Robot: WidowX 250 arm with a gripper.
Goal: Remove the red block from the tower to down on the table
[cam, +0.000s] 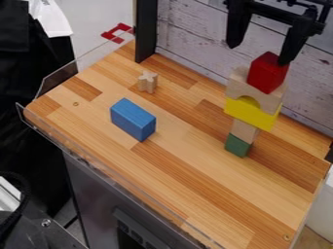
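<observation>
The gripper [265, 50] hangs at the upper right with its two fingers wide apart, close above the tower's top. The red block [267, 72] sits on top of the tower; the right finger's tip overlaps its upper right edge, and I cannot tell whether they touch. Below the red block come a natural wood arch [236, 81], a yellow block [251, 115] with a curved cutout, a natural wood block [244, 131] and a green block [238, 145], which stands on the wooden table [189, 180].
A blue block [133, 119] lies left of centre on the table. Behind it stands a small star-shaped wooden piece [147, 82]. A whitewashed plank wall [195, 36] rises behind the tower, and a clear rim [83, 63] edges the left side.
</observation>
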